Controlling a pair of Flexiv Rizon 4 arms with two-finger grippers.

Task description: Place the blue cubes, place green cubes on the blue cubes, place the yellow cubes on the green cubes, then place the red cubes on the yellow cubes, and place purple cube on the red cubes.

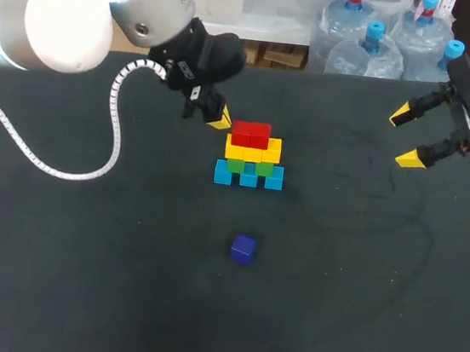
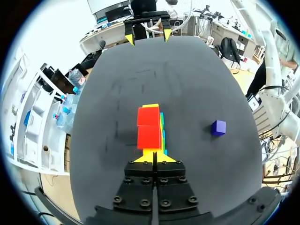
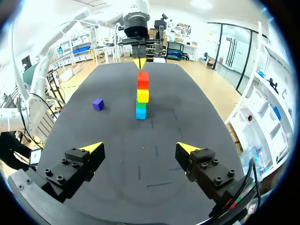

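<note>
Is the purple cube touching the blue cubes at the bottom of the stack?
Apart. The head view shows the purple cube sitting alone, with a clear strip of bare table between it and the blue cubes.

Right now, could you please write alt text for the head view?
A blue, green, yellow and red cube stack stands mid-table, the shut left tool beside its top. A purple cube lies apart; the right tool hangs open.
</note>
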